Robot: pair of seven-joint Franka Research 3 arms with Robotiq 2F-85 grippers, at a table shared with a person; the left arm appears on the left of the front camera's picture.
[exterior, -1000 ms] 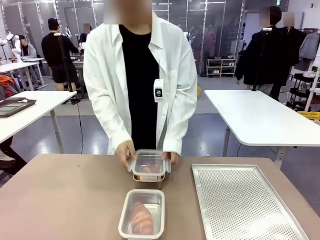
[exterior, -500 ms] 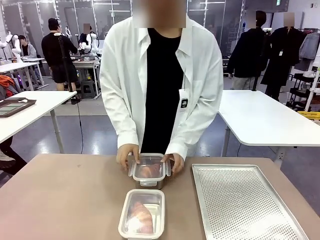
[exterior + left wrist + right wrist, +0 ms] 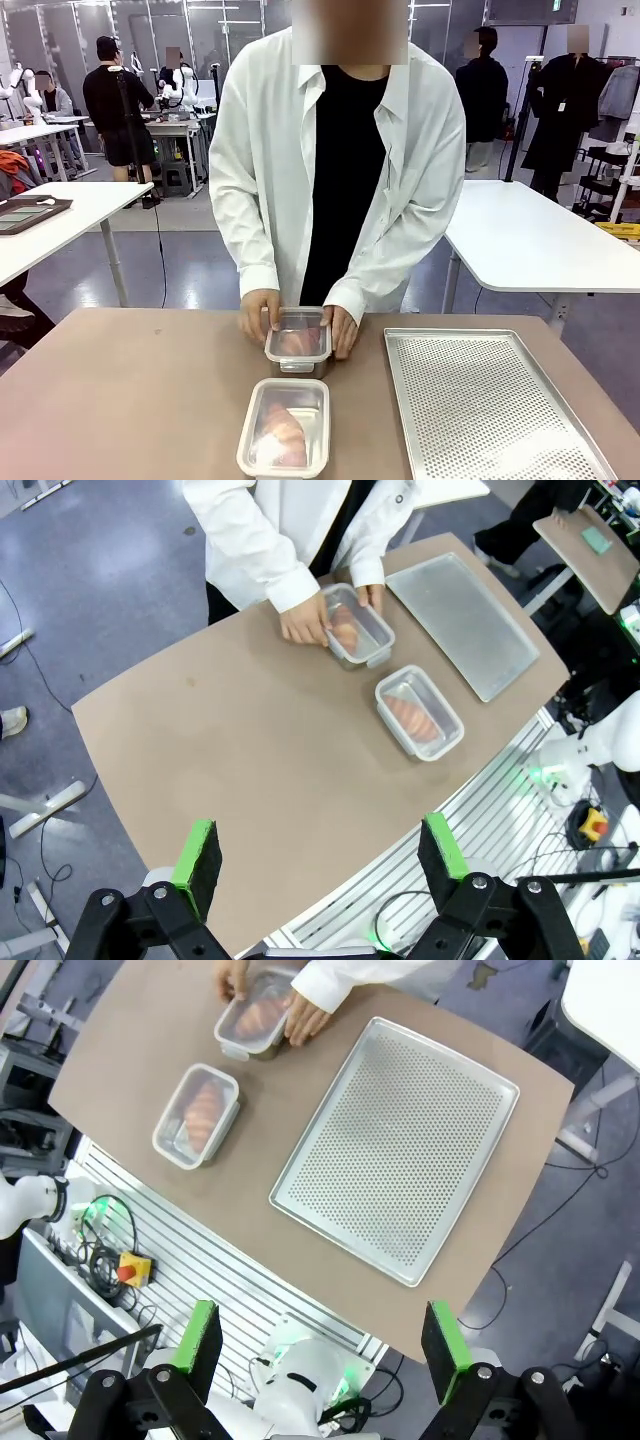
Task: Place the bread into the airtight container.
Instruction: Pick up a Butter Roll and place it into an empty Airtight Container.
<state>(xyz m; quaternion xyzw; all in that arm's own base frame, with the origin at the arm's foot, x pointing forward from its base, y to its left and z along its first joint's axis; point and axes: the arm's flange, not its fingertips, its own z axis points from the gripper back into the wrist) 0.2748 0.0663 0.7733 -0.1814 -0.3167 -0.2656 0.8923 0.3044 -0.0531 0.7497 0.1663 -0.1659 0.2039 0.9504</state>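
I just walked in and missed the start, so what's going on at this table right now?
A person at the far side has both hands on the lid of a clear container with bread inside, apparently pressing it shut. Nearer the robot sits a second lidded container, also with bread in it. An empty perforated metal tray lies to the right. Both robot arms are held high above the table, the left tool and right tool open and holding nothing.
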